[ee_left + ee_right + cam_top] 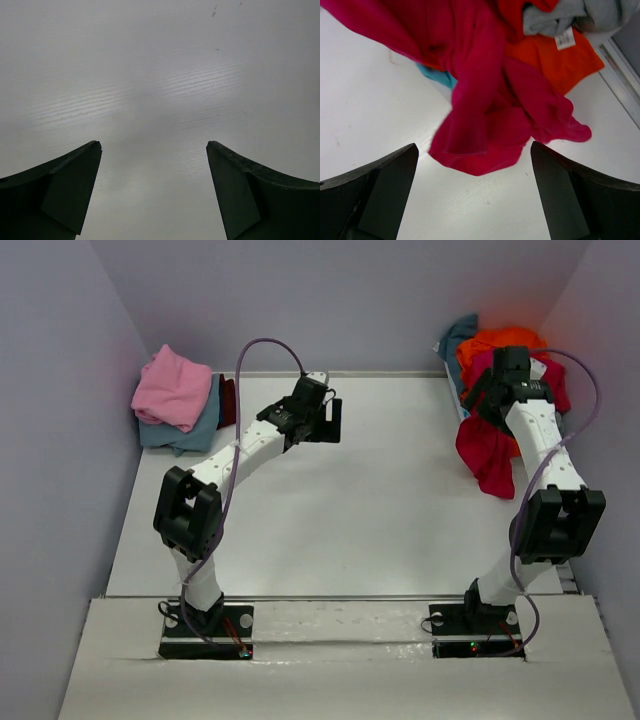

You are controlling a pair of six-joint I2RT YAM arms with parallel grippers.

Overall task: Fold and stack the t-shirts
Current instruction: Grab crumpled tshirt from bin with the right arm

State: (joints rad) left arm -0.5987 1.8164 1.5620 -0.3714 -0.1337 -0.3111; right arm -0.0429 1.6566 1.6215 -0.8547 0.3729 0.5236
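Observation:
A heap of unfolded t-shirts lies at the back right: a magenta-red one [487, 453] trails onto the table, with orange [500, 341], teal [458, 337] and grey ones behind. In the right wrist view the magenta-red shirt [485, 110] lies crumpled just ahead of my open right gripper [474, 150], with orange [560, 60], grey [560, 17] and teal [437, 76] cloth beyond. A folded stack sits at the back left: pink [172, 387] on dusty blue [190, 430] with maroon [229, 400] beside. My left gripper [325, 420] hangs open and empty over bare table [155, 100].
The white table [340, 510] is walled at the back and both sides. A metal rail [620, 75] runs along the table's right edge near the heap. The arm bases stand at the near edge.

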